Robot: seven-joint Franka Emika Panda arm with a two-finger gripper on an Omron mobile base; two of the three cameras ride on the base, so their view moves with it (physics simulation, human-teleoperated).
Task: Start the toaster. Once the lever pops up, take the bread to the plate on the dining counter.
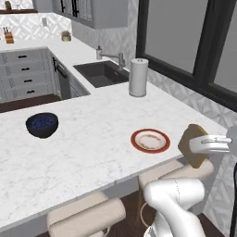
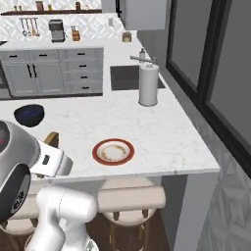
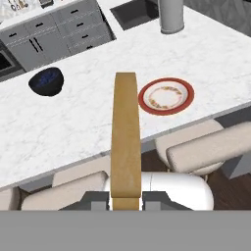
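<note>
The bread point(image 3: 125, 142) is showing a tan-brown colour, a little darker along its crust edge. The plate point(image 1: 150, 140) is wearing a red rim around a white centre, and this centre is carrying faint brownish specks. The dining counter point(image 1: 88, 148) is looking white with thin grey veins, like marble. The bowl point(image 1: 42, 124) is appearing dark blue, with small lighter blue dots inside. The stools point(image 3: 206, 149) are showing a plain beige. The paper towel roll point(image 2: 148, 85) is looking pale grey-white. The sink point(image 1: 101, 73) is appearing dark grey. The cabinets point(image 2: 54, 71) are showing light grey fronts with black handles. The wall tiles point(image 1: 25, 25) are carrying a white and grey diamond pattern.
</note>
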